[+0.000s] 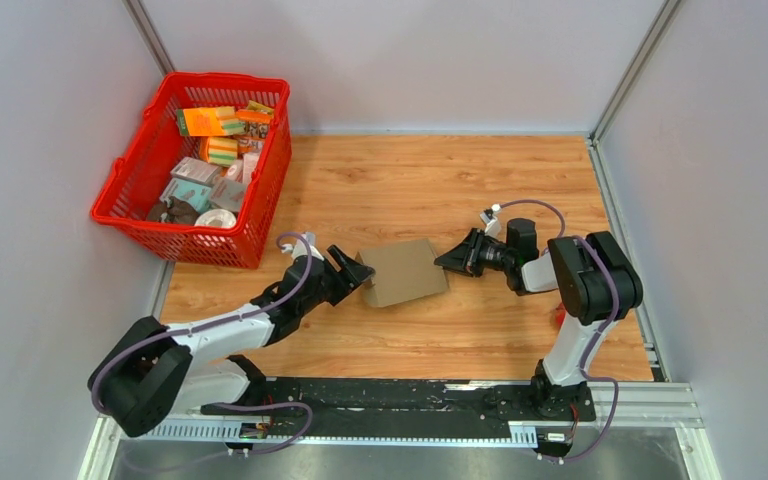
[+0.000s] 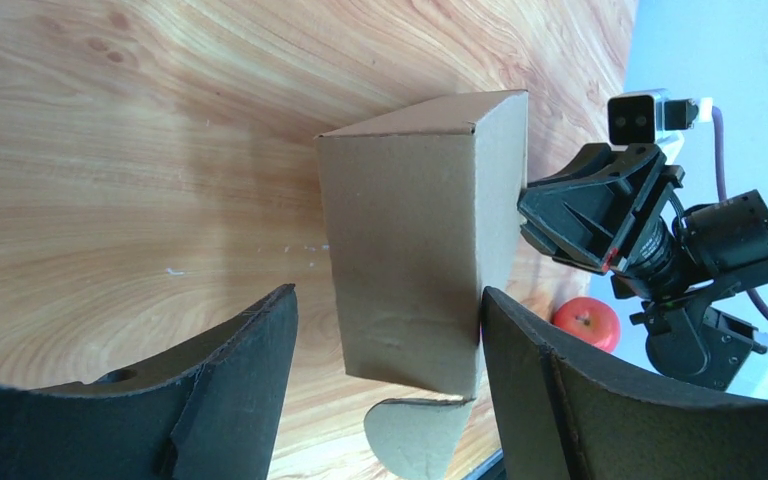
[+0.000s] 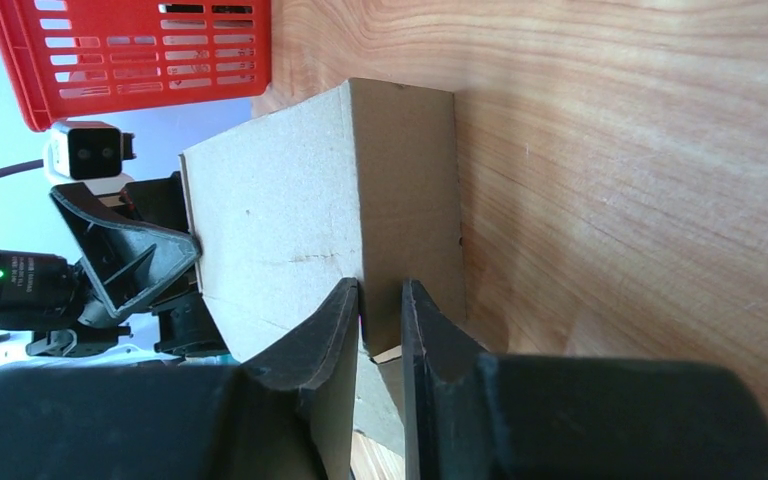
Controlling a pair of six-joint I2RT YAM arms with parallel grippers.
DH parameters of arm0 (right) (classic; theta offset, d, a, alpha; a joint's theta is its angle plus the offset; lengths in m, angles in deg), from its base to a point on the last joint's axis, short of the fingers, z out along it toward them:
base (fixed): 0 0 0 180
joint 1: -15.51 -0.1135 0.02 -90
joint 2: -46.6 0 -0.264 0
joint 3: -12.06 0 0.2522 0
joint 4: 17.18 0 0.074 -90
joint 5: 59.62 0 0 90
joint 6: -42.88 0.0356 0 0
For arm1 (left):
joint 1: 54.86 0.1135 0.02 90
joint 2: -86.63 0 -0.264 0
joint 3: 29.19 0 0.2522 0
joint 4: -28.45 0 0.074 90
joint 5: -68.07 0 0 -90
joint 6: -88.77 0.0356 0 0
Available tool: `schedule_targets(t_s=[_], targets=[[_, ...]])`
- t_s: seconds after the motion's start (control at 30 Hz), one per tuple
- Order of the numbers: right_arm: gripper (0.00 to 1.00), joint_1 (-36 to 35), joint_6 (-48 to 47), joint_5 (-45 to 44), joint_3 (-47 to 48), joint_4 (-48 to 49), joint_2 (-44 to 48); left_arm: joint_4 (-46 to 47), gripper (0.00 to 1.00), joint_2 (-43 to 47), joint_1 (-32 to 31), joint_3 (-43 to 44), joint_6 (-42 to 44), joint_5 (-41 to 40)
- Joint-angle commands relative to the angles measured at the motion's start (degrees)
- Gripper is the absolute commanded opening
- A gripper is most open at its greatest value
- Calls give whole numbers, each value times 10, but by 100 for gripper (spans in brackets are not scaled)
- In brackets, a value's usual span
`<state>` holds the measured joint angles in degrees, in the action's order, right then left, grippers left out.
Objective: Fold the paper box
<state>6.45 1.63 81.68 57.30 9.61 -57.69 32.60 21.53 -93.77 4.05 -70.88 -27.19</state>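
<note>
Left wrist view. The paper box (image 2: 410,240), a plain brown oblong carton, stands on the wooden table (image 2: 110,180) between the spread fingers (image 2: 240,370) of the left gripper (image 2: 388,295). The finger at the view's right touches its edge and the other stands apart. A rounded flap (image 2: 415,435) protrudes below. Beyond, the right gripper (image 2: 535,215) meets the box's far side, its grip unclear. A red round object (image 2: 587,322), possibly an apple, lies nearby.

The wooden table (image 1: 440,180) bears 1 brown paper box (image 1: 405,272) at its middle, 1 red basket (image 1: 210,243) at its far-left corner.
</note>
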Motion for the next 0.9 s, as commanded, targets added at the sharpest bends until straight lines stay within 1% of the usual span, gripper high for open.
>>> schedule_targets(t_s=[0.0,0.03,0.23,0.4,0.43,0.5,0.53,0.6,0.7,0.73,0.8,0.83,0.87], targets=[[21,4,-18,-43,-12,-23,-31,94,75,-50,2,10,-24,27],[20,2,-17,-42,-12,-21,-34,116,75,-57,2,10,-28,29],[20,3,-18,-40,-13,-17,-34,178,76,-107,2,23,-29,48],[20,3,-20,-39,-12,-17,-31,191,75,-130,2,39,-12,61],[21,4,-20,-38,-13,-17,-30,190,71,-130,2,40,-8,62],[22,2,-23,-38,-14,-17,-23,189,67,-126,2,33,-10,60],[24,1,-25,-41,-15,-21,-20,189,63,-124,2,29,-12,60],[25,-3,-43,-46,-14,-37,0,187,60,-115,2,16,-15,60],[32,-17,-88,-74,-9,-98,29,178,56,-101,2,0,-17,63],[37,-19,-103,-100,-6,-144,52,170,55,-96,2,-4,-20,63],[46,-25,-137,-129,5,-194,79,163,55,-83,2,-11,-23,66],[55,-26,-145,-159,9,-244,116,157,54,-79,2,-14,-32,67],[59,-31,-152,-179,15,-270,136,155,54,-69,2,-16,-37,71]])
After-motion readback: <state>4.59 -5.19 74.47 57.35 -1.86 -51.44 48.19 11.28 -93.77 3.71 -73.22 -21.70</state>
